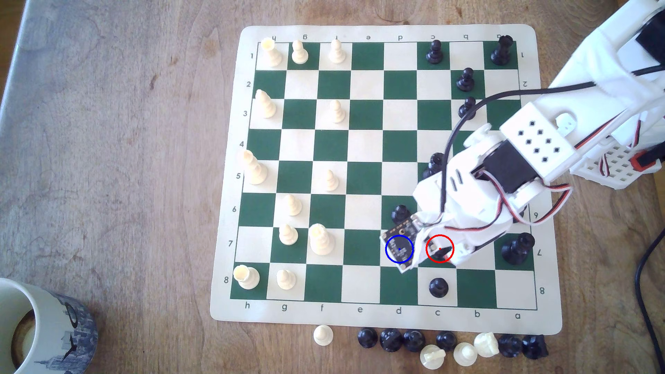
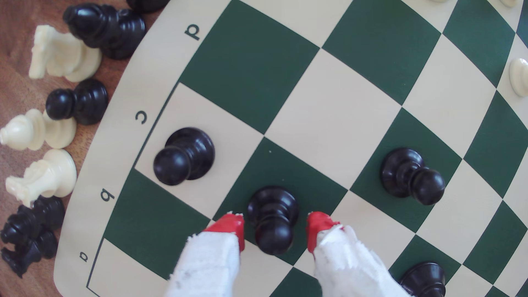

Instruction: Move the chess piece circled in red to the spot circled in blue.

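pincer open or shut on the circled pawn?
Open. In the wrist view the red fingertips of the pincer stand either side of the black pawn with green square showing in both gaps.

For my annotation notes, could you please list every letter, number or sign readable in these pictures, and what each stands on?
"h g f e d c b a": near border of the chess mat, exterior view.
"1" to "8": mat's side borders.
Far-border letters: upside down, partly blurred.
"a b c d": mat border, wrist view.
Mug: skyline drawing, no readable text.
Red ring on the pawn; blue ring marks the target square.
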{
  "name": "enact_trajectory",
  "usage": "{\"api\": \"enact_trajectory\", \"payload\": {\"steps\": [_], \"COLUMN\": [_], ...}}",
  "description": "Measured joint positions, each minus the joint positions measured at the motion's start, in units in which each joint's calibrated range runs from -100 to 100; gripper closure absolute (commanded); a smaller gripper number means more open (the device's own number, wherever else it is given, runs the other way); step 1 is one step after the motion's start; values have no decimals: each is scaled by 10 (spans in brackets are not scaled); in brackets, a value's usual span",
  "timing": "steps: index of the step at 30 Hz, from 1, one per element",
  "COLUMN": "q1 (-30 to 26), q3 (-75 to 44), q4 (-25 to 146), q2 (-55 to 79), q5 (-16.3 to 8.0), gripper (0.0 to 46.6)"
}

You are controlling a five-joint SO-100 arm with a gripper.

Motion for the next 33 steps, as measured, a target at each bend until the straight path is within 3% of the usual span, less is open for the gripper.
{"api": "enact_trajectory", "payload": {"steps": [6, 13, 33], "q1": [0, 0, 1], "q3": [-5, -5, -110], "q4": [-3, -3, 50], "q2": [6, 6, -1], "q5": [0, 0, -6], "gripper": [373, 436, 440]}}
